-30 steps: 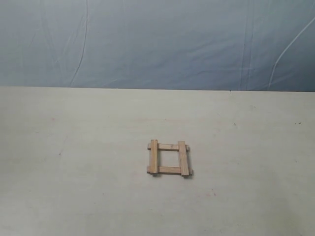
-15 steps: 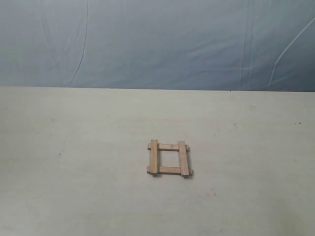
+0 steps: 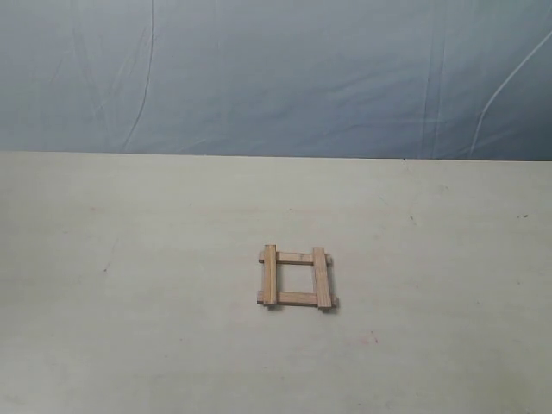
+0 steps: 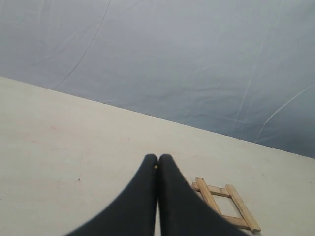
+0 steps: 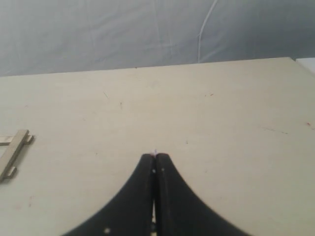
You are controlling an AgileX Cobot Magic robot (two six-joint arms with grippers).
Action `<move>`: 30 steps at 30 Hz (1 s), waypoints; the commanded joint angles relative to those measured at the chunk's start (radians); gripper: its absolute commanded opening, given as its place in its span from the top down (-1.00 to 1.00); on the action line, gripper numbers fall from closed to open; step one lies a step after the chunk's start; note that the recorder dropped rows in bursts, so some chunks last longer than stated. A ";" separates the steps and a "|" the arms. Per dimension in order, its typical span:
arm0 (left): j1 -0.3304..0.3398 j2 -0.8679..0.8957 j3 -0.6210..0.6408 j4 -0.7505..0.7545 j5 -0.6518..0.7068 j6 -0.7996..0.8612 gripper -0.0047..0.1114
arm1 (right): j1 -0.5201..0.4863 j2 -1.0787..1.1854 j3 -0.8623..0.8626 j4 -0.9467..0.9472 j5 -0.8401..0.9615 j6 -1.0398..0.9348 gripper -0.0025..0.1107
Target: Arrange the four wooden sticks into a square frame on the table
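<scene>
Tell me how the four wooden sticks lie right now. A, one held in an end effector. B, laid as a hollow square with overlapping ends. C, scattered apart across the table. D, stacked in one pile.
B: the four wooden sticks form a hollow square on the table, ends crossing at the corners, while the left end effector and right end effector are shut and empty.

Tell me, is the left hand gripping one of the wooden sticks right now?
No, the left hand is shut with nothing between its fingers, and the square frame lies apart from it on the table.
</scene>
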State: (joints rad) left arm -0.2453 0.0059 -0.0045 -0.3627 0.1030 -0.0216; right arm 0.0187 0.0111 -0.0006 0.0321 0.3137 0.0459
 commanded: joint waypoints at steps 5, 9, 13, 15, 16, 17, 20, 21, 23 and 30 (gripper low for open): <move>0.005 -0.006 0.005 -0.018 0.010 0.002 0.92 | 0.004 -0.007 0.001 -0.003 0.010 0.002 0.97; 0.005 -0.006 0.005 -0.018 0.010 0.002 0.92 | 0.004 -0.007 0.001 -0.003 0.010 0.002 0.97; 0.005 -0.006 0.005 -0.018 0.010 0.002 0.92 | 0.004 -0.007 0.001 -0.003 0.010 0.002 0.97; 0.005 -0.006 0.005 -0.018 0.010 0.002 0.92 | 0.004 -0.007 0.001 -0.003 0.010 0.002 0.97; 0.005 -0.006 0.005 -0.018 0.010 0.002 0.92 | 0.004 -0.007 0.001 -0.003 0.010 0.002 0.97; 0.005 -0.006 0.005 -0.018 0.010 0.002 0.92 | 0.004 -0.007 0.001 -0.003 0.010 0.002 0.97; 0.005 -0.006 0.005 -0.018 0.006 0.002 0.92 | 0.004 -0.007 0.001 0.005 0.012 0.002 0.97; 0.005 -0.006 0.005 -0.018 0.006 0.002 0.92 | 0.004 -0.007 0.001 0.005 0.012 0.002 0.97; 0.005 -0.006 0.005 -0.018 0.006 0.002 0.92 | 0.004 -0.007 0.001 0.005 0.012 0.002 0.97; 0.005 -0.006 0.005 0.185 0.032 0.000 0.92 | 0.004 -0.007 0.001 0.005 0.012 0.002 0.97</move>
State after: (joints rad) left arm -0.2453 0.0059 -0.0045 -0.2442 0.1146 -0.0216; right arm 0.0187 0.0111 -0.0006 0.0341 0.3313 0.0479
